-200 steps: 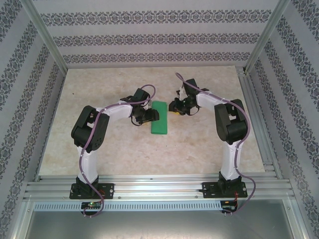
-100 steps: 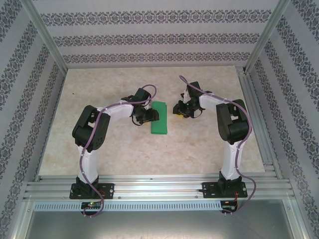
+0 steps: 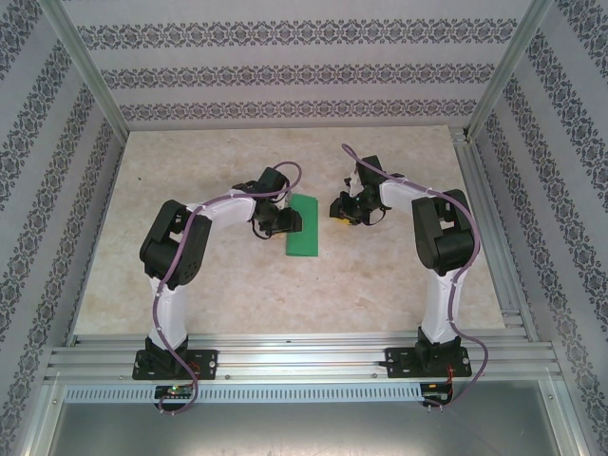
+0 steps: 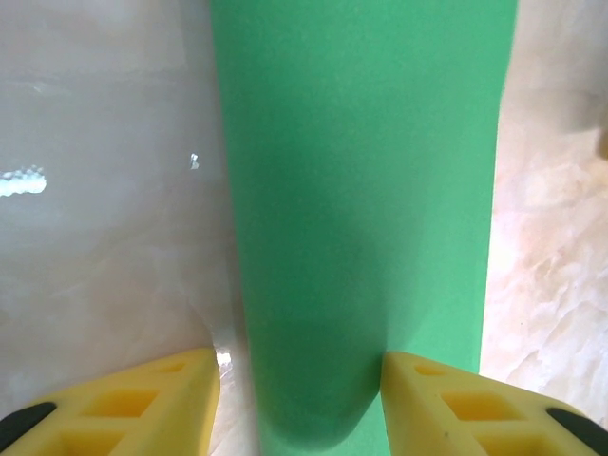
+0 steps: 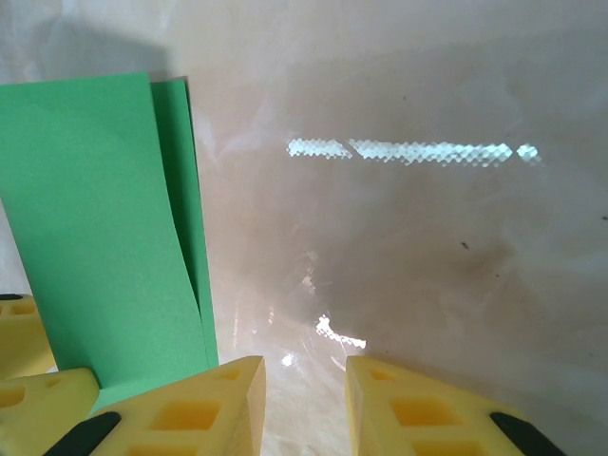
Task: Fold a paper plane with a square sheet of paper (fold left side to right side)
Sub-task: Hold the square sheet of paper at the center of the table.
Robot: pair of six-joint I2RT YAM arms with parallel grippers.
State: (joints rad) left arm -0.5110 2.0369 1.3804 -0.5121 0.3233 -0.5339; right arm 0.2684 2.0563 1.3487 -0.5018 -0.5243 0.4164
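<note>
Lying folded, matte green paper (image 3: 306, 231) looks rectangular.

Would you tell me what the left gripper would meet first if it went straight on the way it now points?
Probably the folded green paper, which lies straight ahead of the left gripper between its fingers; the remaining depth is unclear.
</note>
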